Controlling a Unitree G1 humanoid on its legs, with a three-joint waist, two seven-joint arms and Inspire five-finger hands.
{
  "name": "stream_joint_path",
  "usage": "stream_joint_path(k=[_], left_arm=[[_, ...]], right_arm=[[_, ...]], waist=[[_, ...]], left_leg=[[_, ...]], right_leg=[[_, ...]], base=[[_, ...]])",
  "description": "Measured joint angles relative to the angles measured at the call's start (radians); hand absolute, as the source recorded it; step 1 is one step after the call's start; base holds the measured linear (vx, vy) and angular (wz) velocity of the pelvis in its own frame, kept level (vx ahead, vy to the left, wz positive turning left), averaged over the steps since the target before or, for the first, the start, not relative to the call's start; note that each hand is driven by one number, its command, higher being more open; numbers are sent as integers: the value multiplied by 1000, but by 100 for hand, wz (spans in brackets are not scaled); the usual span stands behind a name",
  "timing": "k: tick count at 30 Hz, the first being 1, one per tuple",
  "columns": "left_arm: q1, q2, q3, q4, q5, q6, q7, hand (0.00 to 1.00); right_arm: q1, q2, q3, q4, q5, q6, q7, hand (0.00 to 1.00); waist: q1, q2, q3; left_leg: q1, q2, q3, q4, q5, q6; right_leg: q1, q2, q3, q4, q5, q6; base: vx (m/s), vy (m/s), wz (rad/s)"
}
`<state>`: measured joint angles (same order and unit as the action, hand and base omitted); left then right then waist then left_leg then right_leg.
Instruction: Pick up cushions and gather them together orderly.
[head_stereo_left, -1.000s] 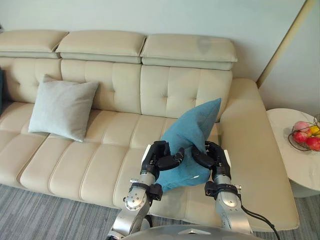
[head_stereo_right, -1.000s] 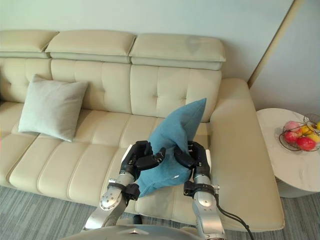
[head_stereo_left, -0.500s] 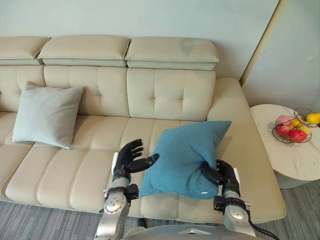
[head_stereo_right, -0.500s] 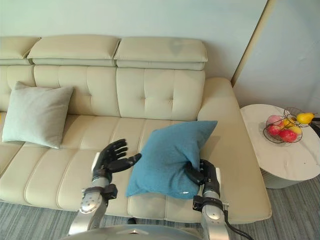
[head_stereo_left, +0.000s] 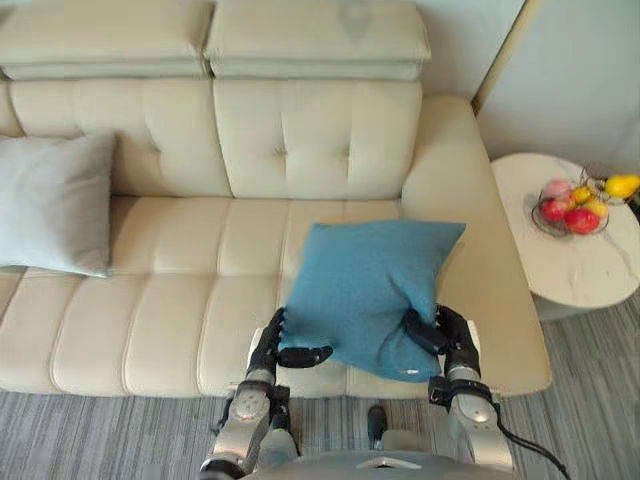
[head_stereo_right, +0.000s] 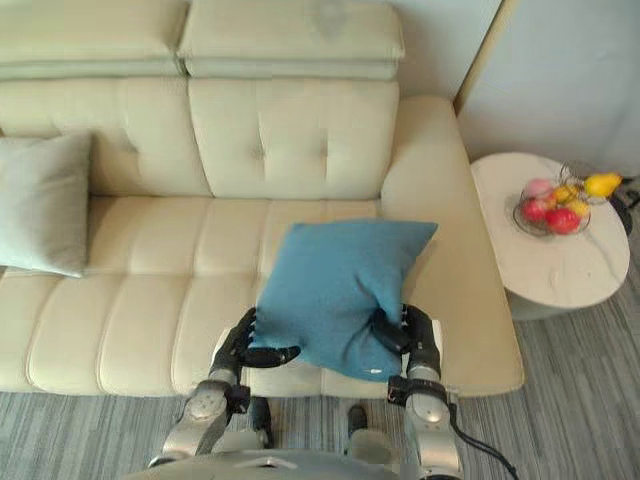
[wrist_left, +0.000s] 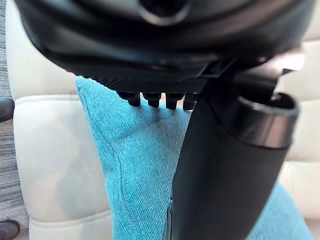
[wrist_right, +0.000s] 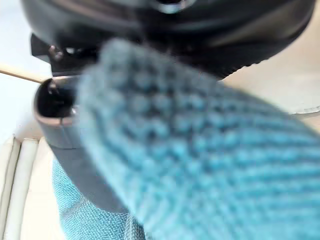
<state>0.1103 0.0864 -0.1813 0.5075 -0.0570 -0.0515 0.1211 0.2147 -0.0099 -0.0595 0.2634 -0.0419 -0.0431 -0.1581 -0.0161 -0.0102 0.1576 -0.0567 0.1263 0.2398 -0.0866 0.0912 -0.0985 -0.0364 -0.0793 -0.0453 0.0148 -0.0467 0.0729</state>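
A blue cushion (head_stereo_left: 365, 290) leans over the front right seat of the beige sofa (head_stereo_left: 180, 300), a corner pointing toward the armrest. My right hand (head_stereo_left: 447, 335) is shut on its lower right edge; in the right wrist view the blue cloth (wrist_right: 210, 150) bunches up between the fingers. My left hand (head_stereo_left: 278, 345) is at the cushion's lower left corner, fingers fairly straight against its edge and thumb (wrist_left: 225, 170) lying across the fabric (wrist_left: 130, 150). A pale grey cushion (head_stereo_left: 50, 205) leans on the sofa back at the far left.
The sofa's wide armrest (head_stereo_left: 450, 170) runs along the right of the blue cushion. Beyond it a round white side table (head_stereo_left: 570, 270) carries a wire bowl of fruit (head_stereo_left: 585, 200). Grey carpet (head_stereo_left: 100, 430) lies before the sofa.
The camera has shifted downward and toward the right. My left hand, held open apart from the blue cushion half a second ago, now rests against its lower left corner. The right hand keeps its grip.
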Motion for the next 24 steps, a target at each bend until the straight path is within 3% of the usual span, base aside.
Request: stream_joint_path(k=[2,3,13,24], left_arm=[[-56,3,-14,9,23,0,6,100],[-76,5,-19,9,32,1,12,0],[-213,47,-51,13,108,1,78,0],[-208,56,-119,-111,2,3,91,0]], right_arm=[[-35,-7,0,4,4,-5,-5,0],[-50,-7,0,5,5,-5,-7,0],[-120,-24,2,-24,59,-25,-61,0],[-120,-49,5,-25,77,-37,-87,0]], waist=[[-1,-2,27],[-2,-6,43],[6,-5,117],[5,3,127]], left_leg=[[-35,8,5,0,11,2],[-40,10,11,1,13,2],[-151,12,13,31,24,13],[-133,9,-9,26,27,12]], right_leg=[[-36,6,4,1,14,-1],[-44,8,9,2,16,-3],[-158,4,20,31,33,-5],[-121,-2,-5,13,33,-5]], base=[[6,-9,-10],[-12,-19,-16],[-47,-12,-3],[4,-4,4]])
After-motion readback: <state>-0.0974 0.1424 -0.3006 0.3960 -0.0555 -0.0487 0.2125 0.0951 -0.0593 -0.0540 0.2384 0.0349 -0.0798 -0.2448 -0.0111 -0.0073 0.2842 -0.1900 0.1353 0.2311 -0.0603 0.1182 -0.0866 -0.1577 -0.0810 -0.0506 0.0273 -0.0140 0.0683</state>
